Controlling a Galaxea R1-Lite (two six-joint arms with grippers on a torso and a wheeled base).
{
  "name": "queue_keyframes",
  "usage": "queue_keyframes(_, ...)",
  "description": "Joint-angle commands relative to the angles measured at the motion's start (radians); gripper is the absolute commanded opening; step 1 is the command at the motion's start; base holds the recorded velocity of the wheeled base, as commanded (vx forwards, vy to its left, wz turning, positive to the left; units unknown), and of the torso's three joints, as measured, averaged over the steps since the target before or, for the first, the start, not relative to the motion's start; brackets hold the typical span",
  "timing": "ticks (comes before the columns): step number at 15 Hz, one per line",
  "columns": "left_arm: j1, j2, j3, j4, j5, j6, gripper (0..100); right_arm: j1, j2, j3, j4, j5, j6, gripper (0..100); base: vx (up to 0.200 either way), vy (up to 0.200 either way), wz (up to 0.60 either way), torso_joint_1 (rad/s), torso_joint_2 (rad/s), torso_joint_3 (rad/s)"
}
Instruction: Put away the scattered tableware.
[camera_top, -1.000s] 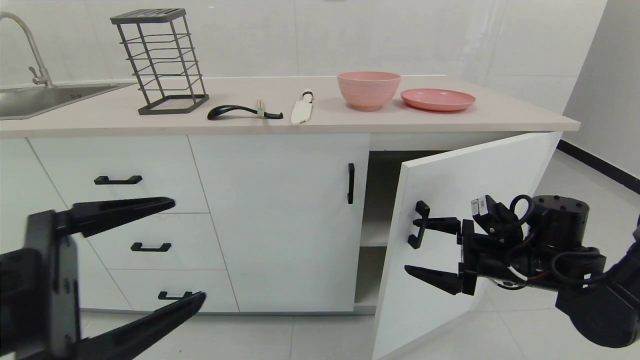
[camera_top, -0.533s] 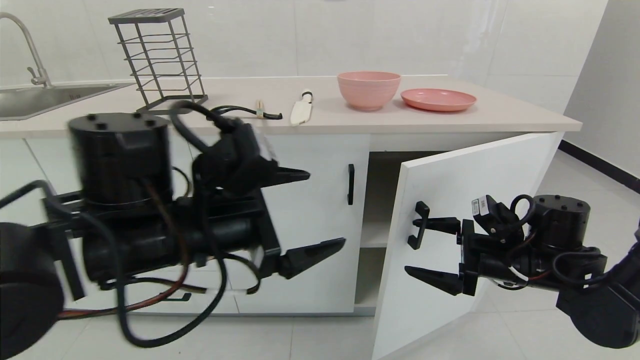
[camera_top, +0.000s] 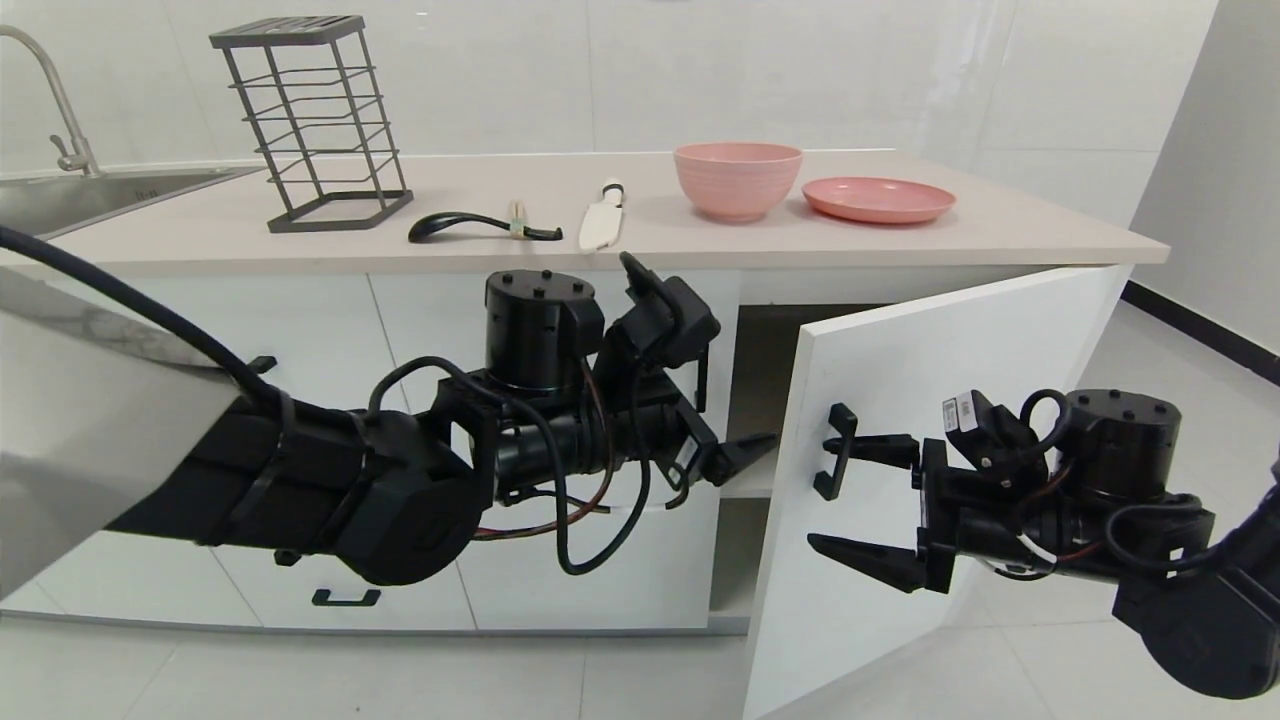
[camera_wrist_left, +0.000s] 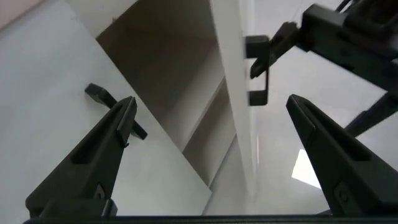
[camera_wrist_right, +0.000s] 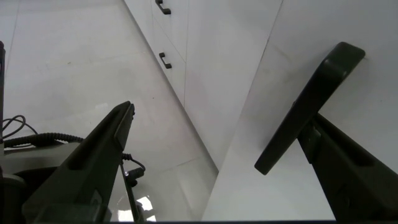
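Note:
On the counter (camera_top: 980, 235) lie a pink bowl (camera_top: 737, 178), a pink plate (camera_top: 878, 198), a black spoon (camera_top: 470, 222) and a white knife (camera_top: 603, 215). Below them a white cabinet door (camera_top: 930, 400) stands ajar. My right gripper (camera_top: 840, 495) (camera_wrist_right: 217, 118) is open at that door's black handle (camera_top: 835, 450) (camera_wrist_right: 311, 106), its upper finger right against the handle. My left gripper (camera_top: 735, 425) (camera_wrist_left: 211, 106) is open and holds nothing. It is at the gap between the shut door and the ajar door, facing the dark cabinet interior (camera_wrist_left: 180, 81).
A black wire rack (camera_top: 310, 120) stands at the counter's left, next to a steel sink (camera_top: 80, 195) with a faucet (camera_top: 50, 90). Drawers with black handles (camera_top: 345, 598) are on the left. The shut door's handle (camera_top: 702, 365) is near my left gripper.
My left arm has swung from the near left forward and rightward to the cabinet opening. The right gripper and the door have stayed put.

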Motion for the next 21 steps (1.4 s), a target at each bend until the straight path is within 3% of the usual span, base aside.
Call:
queue_keyframes(1,0.003,0.027,-0.004,-0.001,-0.002,0.001,100,0.016,-0.006,0.000,-0.002,-0.001,-0.001,100,0.000,0.000,0.00,0.000,0.00,0.000)
queue_keyframes(3,0.003,0.038,-0.004,-0.029,-0.016,0.002,100,0.016,-0.006,0.000,-0.002,-0.001,-0.001,100,0.000,0.000,0.00,0.000,0.00,0.000)
queue_keyframes(4,-0.001,0.050,-0.004,-0.061,-0.054,0.002,100,0.016,-0.006,0.000,-0.002,-0.001,-0.001,100,0.000,0.000,0.00,0.000,0.00,0.000)
queue_keyframes(7,-0.006,0.090,-0.007,-0.157,-0.249,0.004,100,0.016,-0.009,0.001,-0.002,-0.001,-0.001,100,0.000,0.000,0.00,0.000,0.00,0.000)
queue_keyframes(13,-0.010,0.122,-0.027,-0.199,-0.256,0.005,100,0.015,-0.032,0.023,-0.002,-0.001,-0.002,100,0.000,0.000,0.00,0.000,0.00,0.000)
queue_keyframes(18,-0.018,0.206,-0.120,-0.257,-0.284,-0.013,100,0.012,-0.032,0.029,-0.002,-0.001,-0.002,100,0.000,0.000,0.00,0.000,0.00,0.000)
queue_keyframes(21,-0.058,0.243,-0.160,-0.286,-0.310,-0.015,100,0.009,-0.032,0.029,-0.002,-0.001,-0.002,100,0.000,0.000,0.00,0.000,0.00,0.000)
